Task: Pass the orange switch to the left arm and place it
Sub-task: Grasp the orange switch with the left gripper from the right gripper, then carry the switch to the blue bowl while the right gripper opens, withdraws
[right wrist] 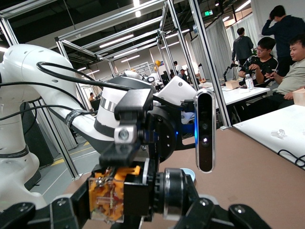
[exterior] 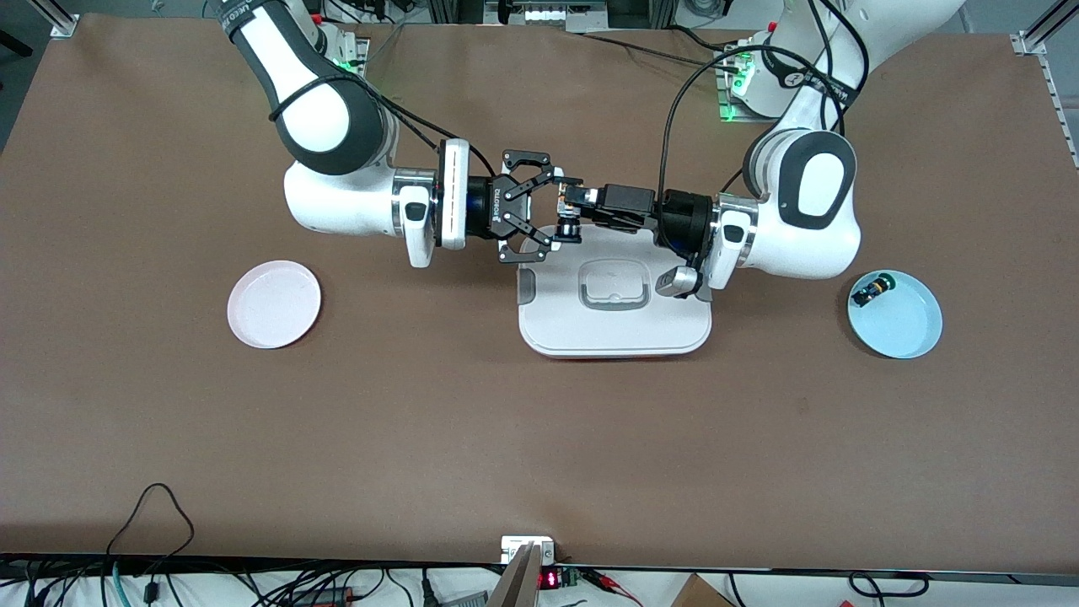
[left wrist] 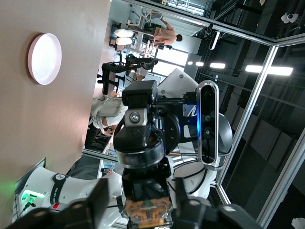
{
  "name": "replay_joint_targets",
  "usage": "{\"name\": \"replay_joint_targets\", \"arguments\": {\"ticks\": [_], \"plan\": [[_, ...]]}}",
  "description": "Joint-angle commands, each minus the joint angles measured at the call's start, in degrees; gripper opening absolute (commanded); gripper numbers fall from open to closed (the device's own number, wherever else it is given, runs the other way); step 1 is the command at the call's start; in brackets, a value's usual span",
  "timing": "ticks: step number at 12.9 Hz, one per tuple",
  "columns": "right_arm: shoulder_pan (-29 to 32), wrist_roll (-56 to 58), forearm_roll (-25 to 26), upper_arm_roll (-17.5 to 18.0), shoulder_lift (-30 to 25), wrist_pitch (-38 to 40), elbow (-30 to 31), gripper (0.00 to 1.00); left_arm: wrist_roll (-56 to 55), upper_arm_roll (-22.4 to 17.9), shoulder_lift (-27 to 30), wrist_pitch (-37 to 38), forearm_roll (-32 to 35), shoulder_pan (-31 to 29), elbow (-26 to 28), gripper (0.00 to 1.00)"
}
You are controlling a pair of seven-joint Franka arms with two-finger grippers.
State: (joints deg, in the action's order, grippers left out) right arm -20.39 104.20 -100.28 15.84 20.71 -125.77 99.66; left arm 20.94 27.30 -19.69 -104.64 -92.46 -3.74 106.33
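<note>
Your orange switch [exterior: 566, 211] hangs over the box's [exterior: 614, 324] twelve-o'clock edge, the right end effector clamped on it and the left end effector still open around it. It's light, rigid, tiny: grip the body, not the cap.

White lettering on the black body of the right gripper [exterior: 556, 211], just back from its fingers: it reads ROBOTIQ, running sideways. In the left wrist view, off to the side of the left gripper [left wrist: 145, 206], a white arm base [left wrist: 52, 188] carries the word FLEXIV by a round logo. There is a red-digit display [exterior: 548, 579] at the table's camera edge, well apart from both grippers, with figures too small to read. The green ceiling sign [right wrist: 208, 13] is also unreadable.
</note>
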Motion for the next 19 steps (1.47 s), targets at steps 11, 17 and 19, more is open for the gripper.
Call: {"name": "replay_joint_targets", "arguments": {"ticks": [11, 17, 19], "plan": [[-0.09, 1.54, -3.08, 0.07, -0.49, -1.41, -0.08, 1.00, 0.60, -0.05, 2.02, -0.30, -1.15, -0.92, 0.90, 0.23], [3.60, -1.45, -1.07, -0.02, -3.65, -0.53, 3.78, 1.00, -1.33, -0.49, 2.73, 3.99, 17.98, -5.30, -1.91, 0.23], [5.70, -1.45, 2.79, -0.02, -4.88, -0.36, 5.71, 1.00, -1.42, -0.58, 2.64, 6.46, 30.60, -7.59, -4.45, 0.23]]}}
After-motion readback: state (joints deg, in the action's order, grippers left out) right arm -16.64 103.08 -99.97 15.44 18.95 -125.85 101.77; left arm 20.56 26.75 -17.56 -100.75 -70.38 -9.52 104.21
